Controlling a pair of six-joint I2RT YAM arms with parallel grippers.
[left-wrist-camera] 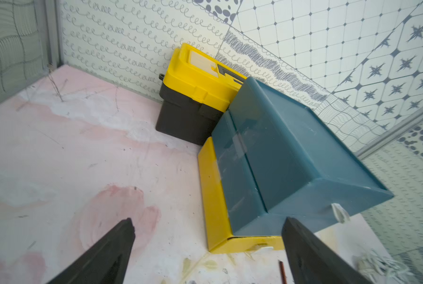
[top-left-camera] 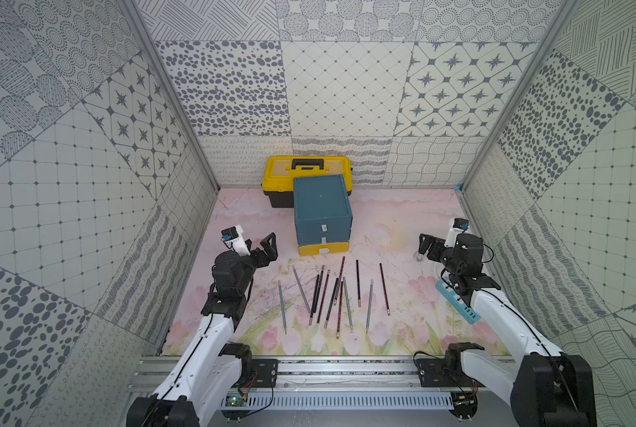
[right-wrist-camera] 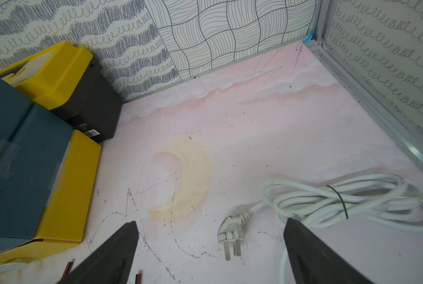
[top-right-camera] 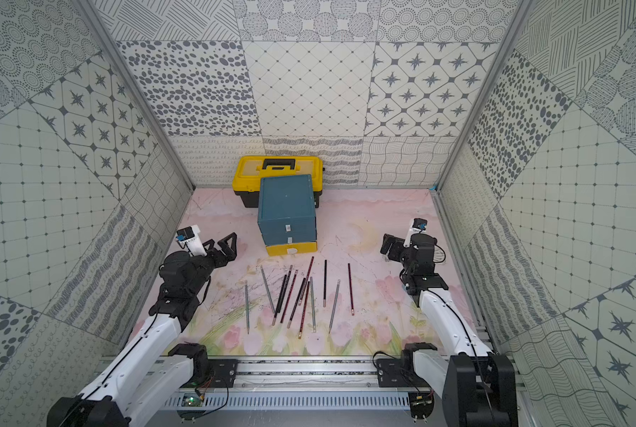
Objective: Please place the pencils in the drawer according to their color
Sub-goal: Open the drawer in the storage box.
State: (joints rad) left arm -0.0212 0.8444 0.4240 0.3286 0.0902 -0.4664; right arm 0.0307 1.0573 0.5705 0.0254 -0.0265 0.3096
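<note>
L gripper (left-wrist-camera: pixel 209 221) & R gripper (right-wrist-camera: pixel 211 221) both spread, empty. Bunched pencils (top-left-camera: pixel 332 297) overlap near the tabletop's front edge. The drawer (top-left-camera: pixel 322 210) stands just behind, none of its 3 levels pulled open. Risks: pinching 2 colours at once, and a tab pull may drag the whole drawer.

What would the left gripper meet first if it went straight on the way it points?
Probably the drawer cabinet, at its yellow lowest drawer: the open left gripper frames that corner in the wrist view. Depth is unclear.
</note>
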